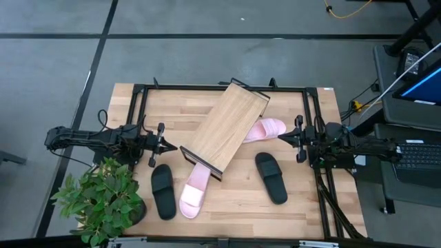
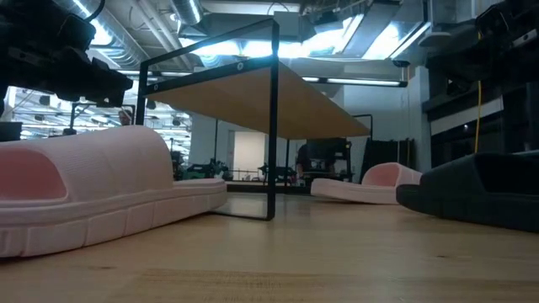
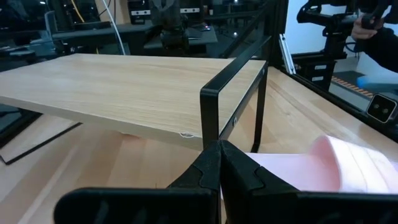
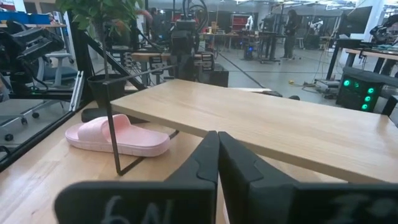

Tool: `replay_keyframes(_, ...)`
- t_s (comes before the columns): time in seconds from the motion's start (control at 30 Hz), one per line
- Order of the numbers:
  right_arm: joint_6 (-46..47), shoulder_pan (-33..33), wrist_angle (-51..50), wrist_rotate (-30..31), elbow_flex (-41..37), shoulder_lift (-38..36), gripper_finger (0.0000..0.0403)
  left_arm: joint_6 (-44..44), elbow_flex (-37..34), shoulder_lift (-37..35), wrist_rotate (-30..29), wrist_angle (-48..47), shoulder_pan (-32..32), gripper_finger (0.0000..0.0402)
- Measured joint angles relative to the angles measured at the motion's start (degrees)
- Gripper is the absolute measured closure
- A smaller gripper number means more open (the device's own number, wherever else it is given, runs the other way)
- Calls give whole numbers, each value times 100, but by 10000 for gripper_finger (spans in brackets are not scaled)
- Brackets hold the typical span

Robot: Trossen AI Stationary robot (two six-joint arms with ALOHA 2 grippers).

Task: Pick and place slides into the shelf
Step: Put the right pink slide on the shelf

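Pink slide lies nearest, all four slides on the table, none on the shelf; left gripper and right gripper pinched empty (start step), next open over one.

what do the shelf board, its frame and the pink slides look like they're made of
Shelf board: light wood or wood-look laminate, with visible grain and a smooth matte face. Frame: thin black metal, likely painted, with square bars and rounded corners. Pink slides: probably moulded foam or soft rubber, matte, one thick piece with ribbed sole edges.
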Motion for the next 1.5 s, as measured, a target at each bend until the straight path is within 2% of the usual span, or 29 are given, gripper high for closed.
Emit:
replay_keyframes(0.77,299,-1,-235,23,-7,0,389,4,0,0,1,-1,0,401)
replay_keyframes(0.97,1127,-1,-295,555,-9,0,389,7,0,0,-269,0,0,401)
replay_keyframes(1.23,1785,-1,-360,605,182,0,389,7,0,0,-328,-2,0,401)
replay_keyframes(1.33,1943,-1,-705,676,394,0,389,9,0,0,-328,-2,0,401)
replay_keyframes(1.5,1995,-1,-1640,1327,831,17,397,9,0,0,-328,-2,0,401)
